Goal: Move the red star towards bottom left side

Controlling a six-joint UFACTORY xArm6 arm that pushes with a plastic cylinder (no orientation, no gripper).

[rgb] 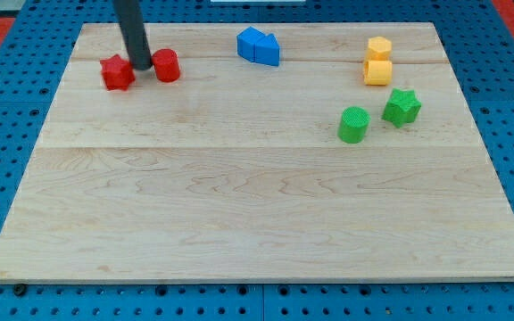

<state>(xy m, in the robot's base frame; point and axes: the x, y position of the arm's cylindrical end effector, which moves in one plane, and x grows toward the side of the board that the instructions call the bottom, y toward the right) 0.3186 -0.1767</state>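
- Here, my tip (pixel 140 66) is resting in the upper left of the frame, wedged between the red star (pixel 117 72) and the red cylinder (pixel 166 65), touching or nearly touching both.
- Standing on the star's right side, it is seemingly lining up a push leftward, though reaching the lower left would call for a start from above.
- The star is lying flat on the counter (pixel 257 214); no long axis or facing is showing.
- No claw is fitted, so its state cannot be told.
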